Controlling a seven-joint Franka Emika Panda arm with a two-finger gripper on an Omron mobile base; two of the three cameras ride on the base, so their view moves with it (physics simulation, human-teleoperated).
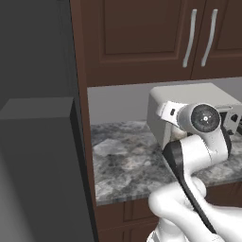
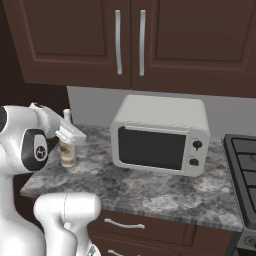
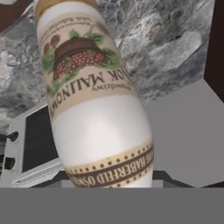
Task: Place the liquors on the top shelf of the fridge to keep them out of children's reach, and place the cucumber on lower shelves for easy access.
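End effector: the end effector (image 2: 70, 135) is right at the upper part of the cream-white bottle (image 2: 68, 154). Its fingers are hidden, so I cannot tell if it grips the bottle or only sits around it.
Bottle: it stands up straight near the left end of the bench (image 2: 150, 192), well forward of the back wall. In the hand view the cream-white bottle (image 3: 94, 109) is very close and big. It has a label with red berries and a brown band with letters.
Bench edges: the front edge runs below the bottle, with a strip of bare stone between them. The left end of the bench is near the bottle, beside a dark brown wall.
Microwave: the white microwave (image 2: 160, 135) sits on the bench to the right of the bottle. They do not touch, and bare stone shows between them.
Stove: a dark stove (image 2: 242, 165) is at the far right, well apart from the bottle.
Fridge: the grey fridge (image 1: 38, 165) is on the far side of the brown wall, past the left end of the bench (image 1: 127, 160).
Room above: brown cupboards (image 2: 125, 40) hang over the bench, with a grey wall strip under them.
Arm: the white arm (image 1: 198, 142) rises in front of the bench.
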